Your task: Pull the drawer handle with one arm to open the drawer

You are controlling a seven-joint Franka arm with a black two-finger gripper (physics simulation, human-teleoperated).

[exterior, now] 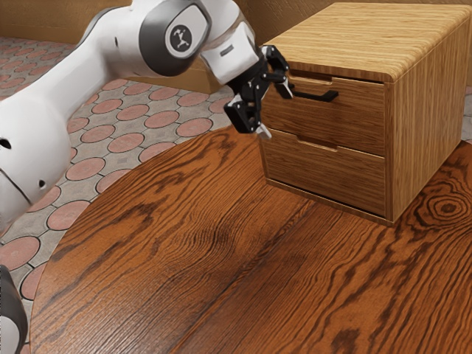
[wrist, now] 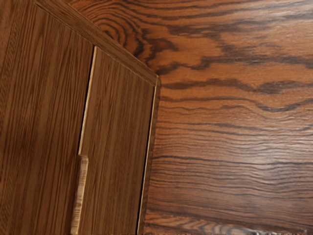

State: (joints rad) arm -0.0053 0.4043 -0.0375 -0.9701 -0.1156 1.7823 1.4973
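Off from the cabinet [exterior: 428, 110] toward the exterior view's left, above the tiled floor [exterior: 125, 125], our white arm [exterior: 110, 51] reached in toward the cabinet's front. The black gripper [exterior: 271, 109] hung at that front's edge on the exterior view's left, level with the upper drawer [exterior: 354, 114]. Its jaws stood spread wide and held nothing. One finger [exterior: 282, 80] lay up by the near end of the drawer handle [exterior: 316, 94], so close that we could not tell whether it touched. The other finger [exterior: 256, 124] pointed down past the cabinet's front corner, its pale tip about level with the seam between the two drawers.

The drawer handle, a slim black bar, ran across the upper drawer's face just under the cabinet's top, on the exterior view's right of the gripper. The upper drawer's face sat in line with that of the lower drawer [exterior: 332, 173] beneath it, so it looked closed. The dark, heavily grained table [exterior: 221, 258] spread out under and in front of the cabinet.

From the wrist camera we saw the cabinet's front close up. The two drawer faces lay side by side with a thin seam between them. A light wooden pull [wrist: 79, 193] lay along that seam, and the table's grain showed beyond the cabinet's base edge.
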